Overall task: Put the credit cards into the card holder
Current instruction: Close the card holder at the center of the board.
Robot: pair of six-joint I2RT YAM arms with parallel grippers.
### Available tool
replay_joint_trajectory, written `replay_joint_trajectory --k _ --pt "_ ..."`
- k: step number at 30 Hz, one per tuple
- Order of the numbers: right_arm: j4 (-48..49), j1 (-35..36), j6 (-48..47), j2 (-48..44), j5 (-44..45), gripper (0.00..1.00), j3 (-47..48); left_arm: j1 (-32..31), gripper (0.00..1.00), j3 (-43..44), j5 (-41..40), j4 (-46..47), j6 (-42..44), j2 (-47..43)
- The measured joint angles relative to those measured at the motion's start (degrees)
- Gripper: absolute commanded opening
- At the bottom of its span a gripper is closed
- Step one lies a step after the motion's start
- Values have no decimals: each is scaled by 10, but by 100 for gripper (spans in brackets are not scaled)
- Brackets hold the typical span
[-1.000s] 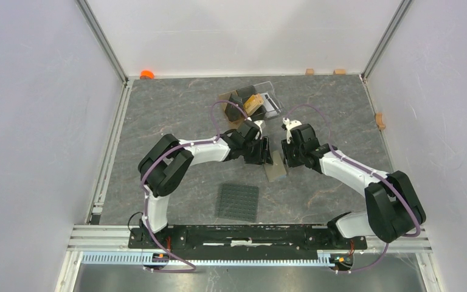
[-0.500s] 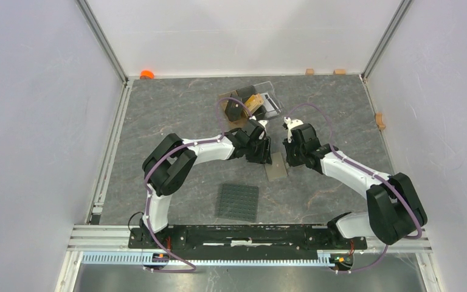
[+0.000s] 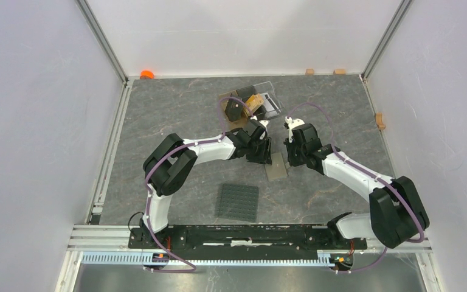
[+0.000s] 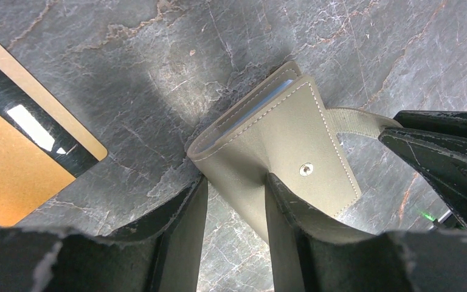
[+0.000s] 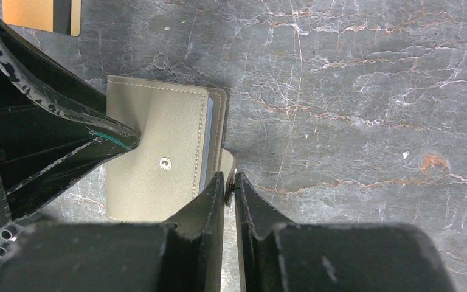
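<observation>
The grey marbled surface [image 3: 176, 115] carried everything, with the holder [image 3: 275, 166] lying about at its middle. The left arm [image 3: 179, 159] was bent toward the holder from its left and the right arm [image 3: 359, 175] from its right, their wrists close together over it. A dark studded mat [image 3: 238, 202] lay near the holder, toward the arm bases and a little left, apart from it. A clear stand [image 3: 266, 97] stood well beyond the holder on its far side, with dark and gold pieces in it too small to make out. The holder was folded over, snap stud [image 5: 165, 162] upward, a bluish pocket edge showing between its leaves. A gold card [image 4: 18, 158] with a black stripe lay flat off the holder's far left side, not touching it. The left pincer [image 4: 236, 182] stood about half open, closing on the holder's folded corner but not yet gripping it. The right pincer [image 5: 230, 177] was almost closed, nipping the holder's tab [image 4: 356, 120] between its tips
</observation>
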Motion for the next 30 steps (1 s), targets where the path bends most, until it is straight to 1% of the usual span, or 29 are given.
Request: replay_joint_trajectory --k 2,6,8,15,20,26,30 --pt "-3 0 0 0 0 15 0 0 47 0 -1 -1 0 0" --pt "-7 0 0 0 0 5 0 -1 46 0 -2 -1 0 0" --pt "-9 0 0 -1 0 2 0 -1 46 0 -2 -1 0 0" --pt "-14 0 1 -12 -7 0 0 -2 46 2 -6 -3 0 0" --pt "-7 0 7 -16 -37 0 0 -2 44 2 -6 -3 0 0" --pt "38 -1 26 5 -98 0 -10 -2 43 2 -6 -4 0 0" --pt "66 -1 33 30 -116 0 -23 -2 43 1 -5 -3 0 0"
